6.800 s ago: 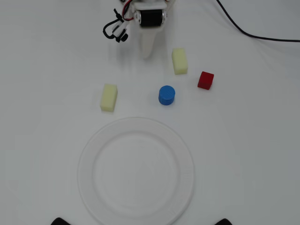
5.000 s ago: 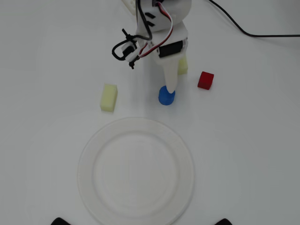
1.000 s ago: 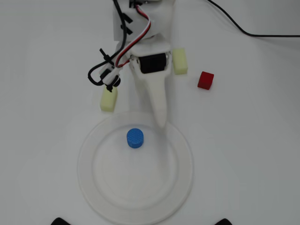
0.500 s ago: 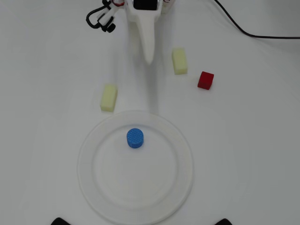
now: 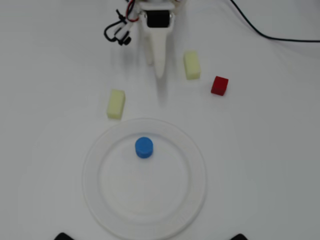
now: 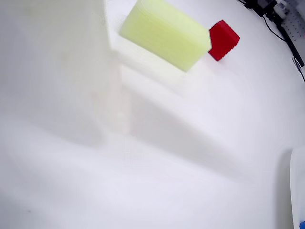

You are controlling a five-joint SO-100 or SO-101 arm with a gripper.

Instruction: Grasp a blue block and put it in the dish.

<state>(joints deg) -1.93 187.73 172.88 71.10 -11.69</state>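
Inside the dish (image 5: 95, 182), toward twelve o'clock of its centre, the blue block (image 5: 144, 147) is sitting delivered, so the gripper (image 5: 159, 72) is hanging empty at twelve o'clock, its opening unreadable.

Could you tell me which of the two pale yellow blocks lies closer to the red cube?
The pale yellow block right of the gripper in the overhead view, beside the red cube; the other yellow block lies left, near the dish.

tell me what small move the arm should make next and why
Probably just pull back and stop. In the overhead view the blue block already sits inside the dish, upright and clear of the rim, while the gripper is away from the dish and holds nothing, with its jaws apparently together.
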